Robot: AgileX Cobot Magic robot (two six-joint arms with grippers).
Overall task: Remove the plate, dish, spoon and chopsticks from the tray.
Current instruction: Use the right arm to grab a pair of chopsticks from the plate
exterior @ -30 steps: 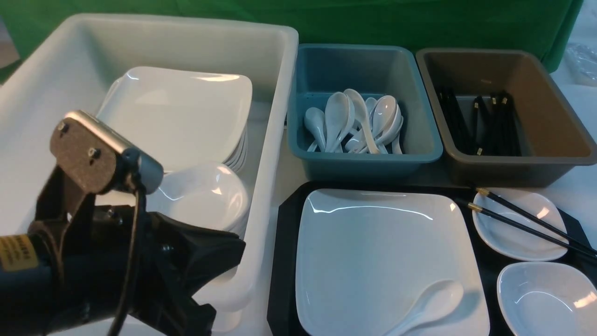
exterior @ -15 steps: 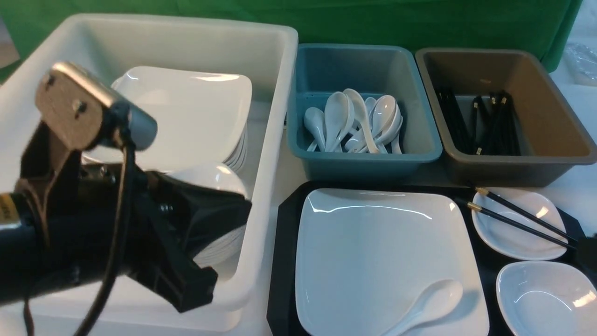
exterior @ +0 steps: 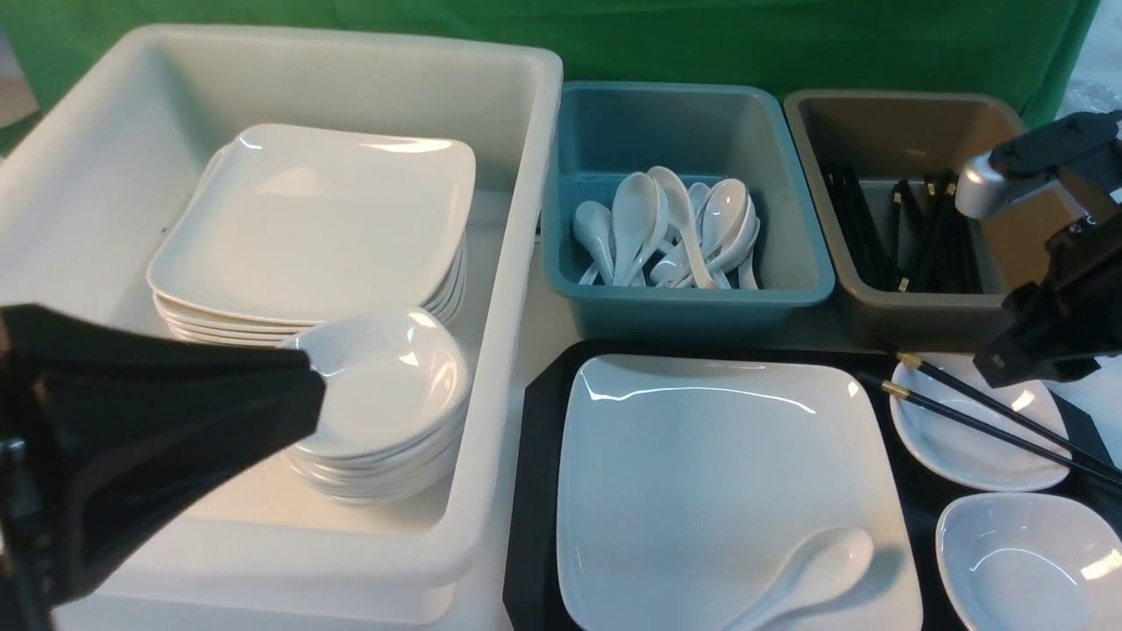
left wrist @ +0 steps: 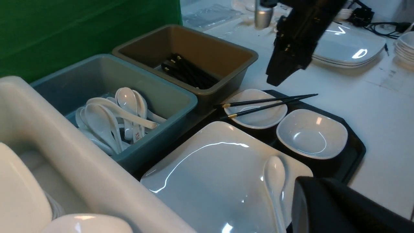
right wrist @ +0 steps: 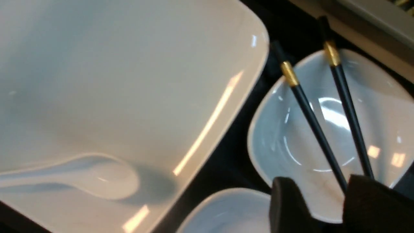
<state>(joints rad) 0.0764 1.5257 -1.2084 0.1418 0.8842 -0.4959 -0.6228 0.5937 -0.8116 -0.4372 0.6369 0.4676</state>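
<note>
White table [left wrist: 372,106] underneath, green cloth [exterior: 701,35] hung across the back. Beyond the right side, in the left wrist view, more white plates stacked [left wrist: 349,45] on the bare tabletop and a black cable [left wrist: 388,26] past them.

On the left, a big white tub [exterior: 517,219] holding a plate stack [exterior: 307,219] at the far end and a bowl stack [exterior: 386,386] just nearer. Beside it a teal tub [exterior: 789,228] full of white spoons [exterior: 675,228], then a brown tub [exterior: 920,302] with black sticks [exterior: 920,237] inside.

In front of the two small tubs, the black tray [exterior: 536,491], close against the teal one. Plate [exterior: 701,473] flat on the tray's left part, filling most of it. Spoon [exterior: 806,570] lying on the plate's near right corner, bowl end toward the far side. Two small dishes on the tray's right part: far dish [exterior: 964,447] and near dish [exterior: 1017,561], just beside each other. Chopsticks [exterior: 982,412] laid across the far dish, gold caps pointing at the plate, the two sticks slightly apart.

Right gripper [right wrist: 318,194] hovering above the chopsticks' thin ends, fingers parted, nothing between them, no contact visible. Left gripper [exterior: 298,399] high over the white tub's near edge, closed and empty.
</note>
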